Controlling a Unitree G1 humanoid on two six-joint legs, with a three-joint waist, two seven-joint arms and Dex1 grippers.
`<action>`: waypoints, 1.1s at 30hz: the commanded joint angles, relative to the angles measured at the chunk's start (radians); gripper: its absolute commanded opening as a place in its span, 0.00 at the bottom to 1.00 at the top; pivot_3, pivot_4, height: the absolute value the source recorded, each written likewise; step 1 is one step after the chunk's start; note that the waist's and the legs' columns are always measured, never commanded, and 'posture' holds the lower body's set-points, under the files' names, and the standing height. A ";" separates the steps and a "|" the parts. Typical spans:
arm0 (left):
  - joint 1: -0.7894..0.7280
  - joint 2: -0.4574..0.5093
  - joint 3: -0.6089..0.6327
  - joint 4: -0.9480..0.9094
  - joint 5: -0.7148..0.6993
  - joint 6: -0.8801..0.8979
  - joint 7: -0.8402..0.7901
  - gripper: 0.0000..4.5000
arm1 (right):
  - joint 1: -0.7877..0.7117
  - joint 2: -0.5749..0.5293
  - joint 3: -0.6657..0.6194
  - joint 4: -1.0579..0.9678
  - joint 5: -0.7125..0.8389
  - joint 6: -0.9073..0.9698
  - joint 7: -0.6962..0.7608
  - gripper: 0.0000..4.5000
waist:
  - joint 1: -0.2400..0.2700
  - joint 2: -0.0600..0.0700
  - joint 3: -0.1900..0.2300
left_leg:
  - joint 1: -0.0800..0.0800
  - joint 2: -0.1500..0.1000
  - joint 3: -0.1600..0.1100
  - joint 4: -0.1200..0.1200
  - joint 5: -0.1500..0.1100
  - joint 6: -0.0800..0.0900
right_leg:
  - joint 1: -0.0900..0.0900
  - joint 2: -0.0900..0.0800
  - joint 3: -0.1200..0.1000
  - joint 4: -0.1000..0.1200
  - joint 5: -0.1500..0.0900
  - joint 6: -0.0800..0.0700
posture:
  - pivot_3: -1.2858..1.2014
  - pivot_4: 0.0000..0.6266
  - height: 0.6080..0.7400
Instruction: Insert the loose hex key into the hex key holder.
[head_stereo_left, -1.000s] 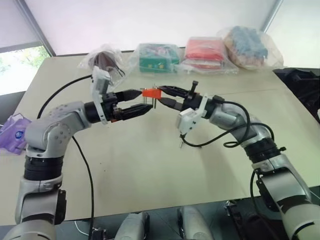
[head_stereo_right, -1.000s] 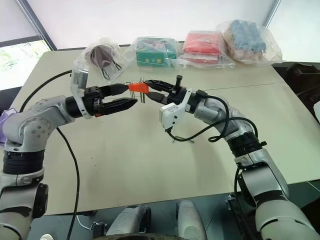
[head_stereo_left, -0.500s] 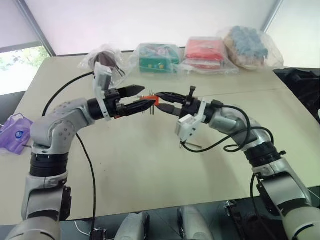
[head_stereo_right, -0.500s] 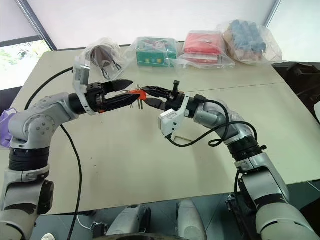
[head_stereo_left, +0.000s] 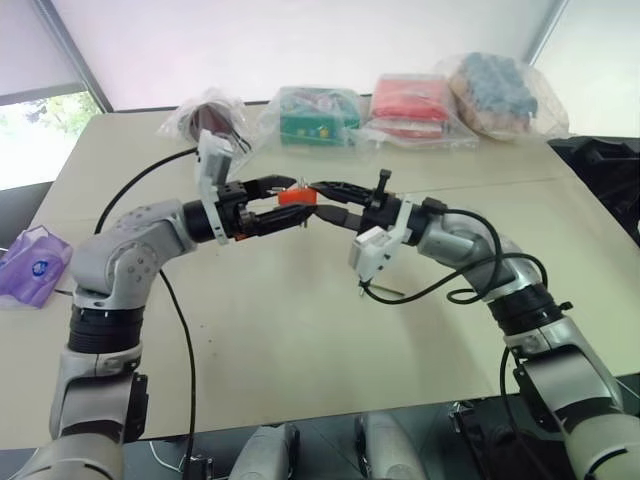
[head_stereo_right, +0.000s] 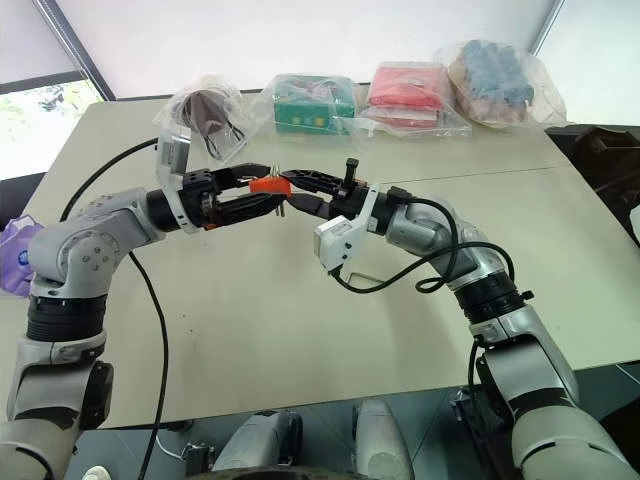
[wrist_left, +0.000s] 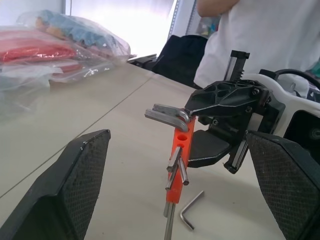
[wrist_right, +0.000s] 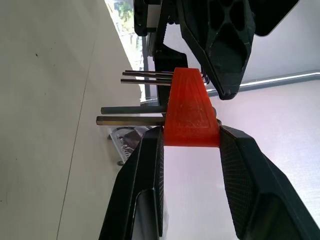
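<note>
Hex key holder (wrist_right: 191, 112) first: the small orange block is up in the air over the middle of the table (head_stereo_left: 300, 330), pinched across its flat sides by the right gripper (head_stereo_left: 318, 198), with its short metal keys sticking out sideways. The left gripper (head_stereo_left: 292, 201) faces it from the other side, fingers spread wide and straddling the block. I can't tell whether either finger touches it.

The loose hex key (wrist_left: 191, 212) is not in anyone's grip – it lies flat on the tabletop, below and a little to the right-arm side of the held block, close to the dangling black cable (head_stereo_left: 420, 290).

As I see it, the step in hand is a handover or a steadying of the holder, so one claw is free to fetch the key. Doing it well means the left fingers closing on the orange body itself, clear of the protruding keys, and the right letting go only once that grip is firm. The empty holes should end up facing open air, not a finger pad.

Room is generous – bare table on all sides of the two hands. The bagged goods (head_stereo_left: 410, 105) sit well back along the far edge, a purple bag (head_stereo_left: 30, 265) sits off the left edge, and a person in a white shirt (wrist_left: 280, 35) stands beyond the table on the right arm's side. The cable near the key is the one snag worth minding.
</note>
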 joint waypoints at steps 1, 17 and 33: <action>-0.016 -0.002 0.010 -0.006 0.002 -0.020 -0.007 0.72 | -0.004 -0.003 -0.027 -0.053 0.034 0.002 -0.001 0.22 | 0.000 0.000 0.000 | 0.000 0.000 0.000 0.000 0.000 0.000 | 0.000 0.000 0.000 0.000 0.000 0.000 | 0.52 0.24 1.00; -0.012 -0.009 0.002 -0.004 0.014 -0.019 -0.013 0.00 | 0.021 0.009 -0.030 -0.098 0.122 0.085 0.063 0.22 | 0.001 0.000 0.000 | 0.000 0.000 0.000 0.000 0.000 0.000 | 0.000 0.000 0.000 0.000 0.000 0.000 | 0.52 0.24 1.00; 0.038 -0.008 0.016 -0.117 0.068 -0.100 0.039 0.00 | 0.148 -0.129 -0.074 -0.166 0.497 0.728 0.529 0.87 | 0.013 0.000 0.000 | 0.000 0.000 -0.001 0.001 0.000 0.000 | 0.002 0.000 0.000 -0.002 0.000 0.000 | 0.52 0.24 1.00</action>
